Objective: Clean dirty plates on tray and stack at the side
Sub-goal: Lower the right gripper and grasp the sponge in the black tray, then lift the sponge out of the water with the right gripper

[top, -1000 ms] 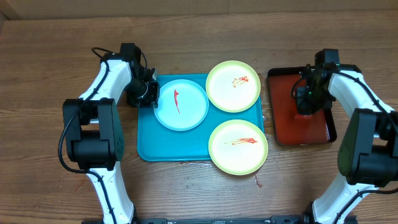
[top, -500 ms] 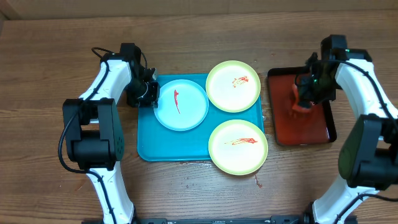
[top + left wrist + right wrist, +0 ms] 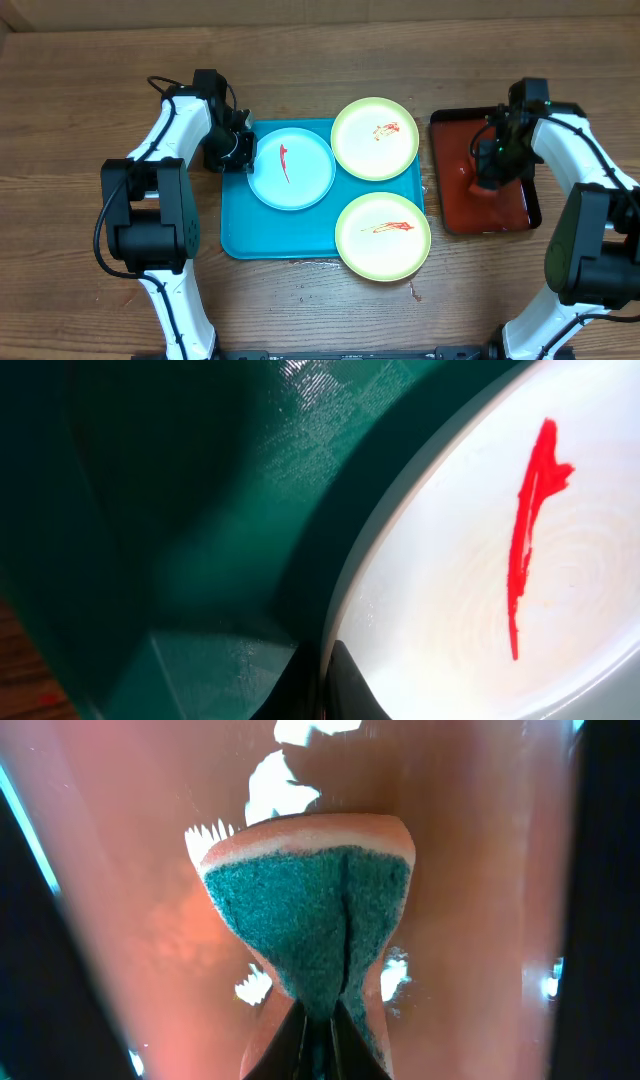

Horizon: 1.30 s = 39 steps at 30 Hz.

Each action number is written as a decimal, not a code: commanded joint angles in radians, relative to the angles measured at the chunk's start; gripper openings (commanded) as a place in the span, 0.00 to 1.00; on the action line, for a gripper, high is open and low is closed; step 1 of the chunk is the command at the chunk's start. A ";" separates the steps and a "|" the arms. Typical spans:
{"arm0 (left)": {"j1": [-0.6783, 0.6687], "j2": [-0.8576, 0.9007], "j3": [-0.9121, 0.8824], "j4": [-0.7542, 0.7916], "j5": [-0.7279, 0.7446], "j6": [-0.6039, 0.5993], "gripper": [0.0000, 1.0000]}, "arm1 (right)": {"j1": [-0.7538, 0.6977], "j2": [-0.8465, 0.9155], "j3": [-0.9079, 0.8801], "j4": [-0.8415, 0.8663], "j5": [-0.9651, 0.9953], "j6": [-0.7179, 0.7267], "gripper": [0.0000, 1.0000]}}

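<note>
The teal tray (image 3: 280, 235) holds a white plate (image 3: 300, 180) with a red smear. Two yellow-green plates with red smears lie on its right side, one at the back (image 3: 374, 140) and one at the front (image 3: 383, 240). My left gripper (image 3: 243, 153) is shut on the white plate's left rim; the left wrist view shows that rim (image 3: 400, 560) between the fingers (image 3: 325, 680). My right gripper (image 3: 490, 172) is over the dark red tray (image 3: 500, 210), shut on a sponge with a green scouring face (image 3: 315, 920).
The dark red black-rimmed tray stands right of the teal tray. Small red spots lie on the wooden table (image 3: 413, 293) in front of the front plate. The front yellow-green plate overhangs the teal tray's front right corner.
The right gripper rose and shifted toward the back half a second ago, then came back down over the dark red tray with the sponge. The left arm and plates have not moved.
</note>
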 commanded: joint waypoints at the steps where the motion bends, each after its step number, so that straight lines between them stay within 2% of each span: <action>1: 0.000 -0.025 0.015 0.001 -0.012 0.020 0.04 | 0.003 -0.023 -0.051 0.058 0.009 0.003 0.04; 13: 0.000 -0.025 0.015 0.000 -0.012 0.020 0.04 | 0.003 -0.021 -0.265 0.240 0.005 0.008 0.04; 24: 0.000 -0.025 0.015 0.000 -0.012 0.020 0.04 | 0.003 -0.021 -0.288 0.248 -0.023 0.035 0.04; 30: 0.000 -0.025 0.015 0.000 -0.012 0.020 0.04 | 0.003 -0.026 -0.159 0.103 -0.124 0.037 0.04; 39: 0.000 -0.025 0.015 0.000 -0.012 0.020 0.04 | 0.003 -0.031 0.212 -0.220 -0.122 0.102 0.04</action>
